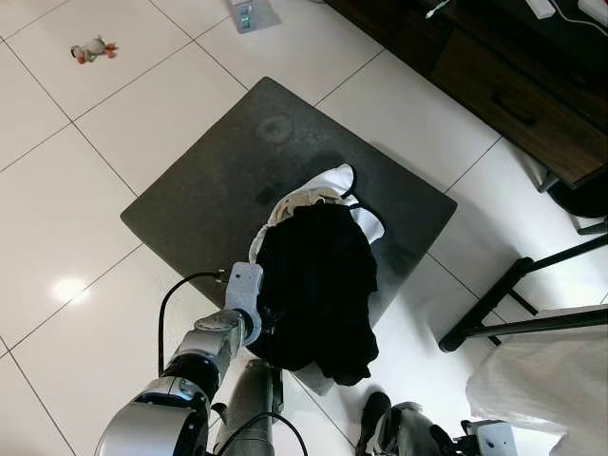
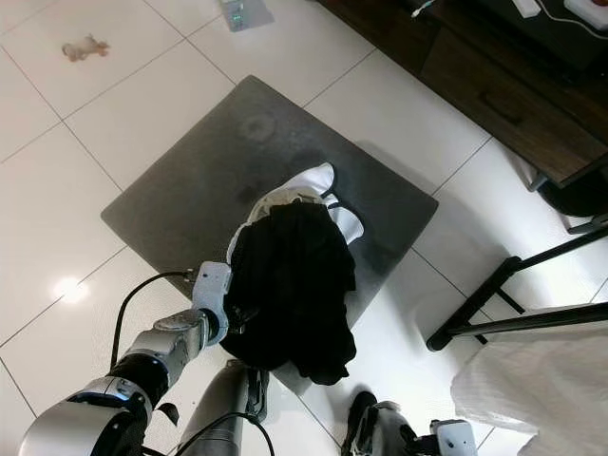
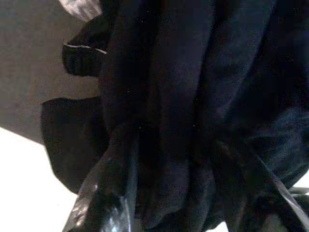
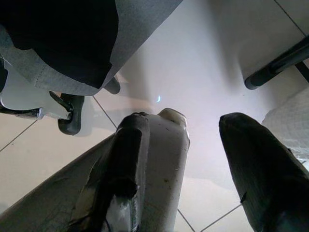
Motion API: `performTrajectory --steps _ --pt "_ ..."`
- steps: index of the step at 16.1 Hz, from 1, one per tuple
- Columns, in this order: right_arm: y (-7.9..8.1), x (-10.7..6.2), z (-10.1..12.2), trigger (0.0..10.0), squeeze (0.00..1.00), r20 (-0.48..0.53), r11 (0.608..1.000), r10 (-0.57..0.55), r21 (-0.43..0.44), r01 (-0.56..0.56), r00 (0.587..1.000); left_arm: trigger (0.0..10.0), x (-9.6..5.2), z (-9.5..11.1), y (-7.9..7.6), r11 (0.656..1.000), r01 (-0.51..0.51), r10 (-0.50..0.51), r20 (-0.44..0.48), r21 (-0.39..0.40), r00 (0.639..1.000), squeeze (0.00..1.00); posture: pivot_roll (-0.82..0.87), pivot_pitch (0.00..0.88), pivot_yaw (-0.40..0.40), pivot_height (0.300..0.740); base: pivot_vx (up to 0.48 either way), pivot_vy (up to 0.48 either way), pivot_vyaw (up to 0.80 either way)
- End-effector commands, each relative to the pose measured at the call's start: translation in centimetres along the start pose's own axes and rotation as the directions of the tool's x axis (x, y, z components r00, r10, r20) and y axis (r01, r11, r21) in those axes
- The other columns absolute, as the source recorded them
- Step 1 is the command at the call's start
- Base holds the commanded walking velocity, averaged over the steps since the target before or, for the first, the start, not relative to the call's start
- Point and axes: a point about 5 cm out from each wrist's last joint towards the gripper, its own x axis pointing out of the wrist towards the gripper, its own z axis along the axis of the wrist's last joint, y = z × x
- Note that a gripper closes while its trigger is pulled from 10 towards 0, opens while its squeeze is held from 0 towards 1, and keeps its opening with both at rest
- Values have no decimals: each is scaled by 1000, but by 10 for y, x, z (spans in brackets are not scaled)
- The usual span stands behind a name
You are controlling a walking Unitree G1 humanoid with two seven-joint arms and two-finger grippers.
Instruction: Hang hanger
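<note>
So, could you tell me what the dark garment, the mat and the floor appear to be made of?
Dark garment: soft black fabric, seemingly knit; it hangs in limp folds. Mat: grey, matte, probably low-pile textile, with a faint ring stain. Floor: glossy white tiles, likely ceramic, with grout lines and a light reflection.

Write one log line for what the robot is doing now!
left claw: in black clothes, grip unclear | right claw: open, idle above floor | clothes: over gray mat | hanger: not visible
</note>
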Motion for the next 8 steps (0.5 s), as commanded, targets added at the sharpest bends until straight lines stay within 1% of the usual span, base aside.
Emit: performTrajectory --steps 1,4,6,7,8 --pt "26 -85 -109 10000 0 -453 992 94 114 -47 886 0 -2 -22 4 999 -33 32 -69 -18 997 0 -101 702 -46 655 0 0 0" --pt "27 -86 -110 10000 0 -457 992 98 113 -52 884 0 -2 -22 5 998 -58 56 -49 -35 997 0 -101 703 -44 655 0 0 0" --pt "27 -85 -110 10000 0 -460 993 98 110 -53 883 0 -2 -18 6 995 -82 81 -7 -50 997 0 -103 698 -44 655 0 0 0" --pt "27 -85 -110 10000 0 -460 993 96 108 -52 882 0 -2 -16 6 994 -88 89 12 -68 996 0 -105 698 -45 655 0 0 0" --pt "28 -85 -110 10000 0 -461 993 95 107 -51 882 0 -2 -15 7 991 -91 94 27 -102 995 0 -106 693 -45 655 0 0 0"
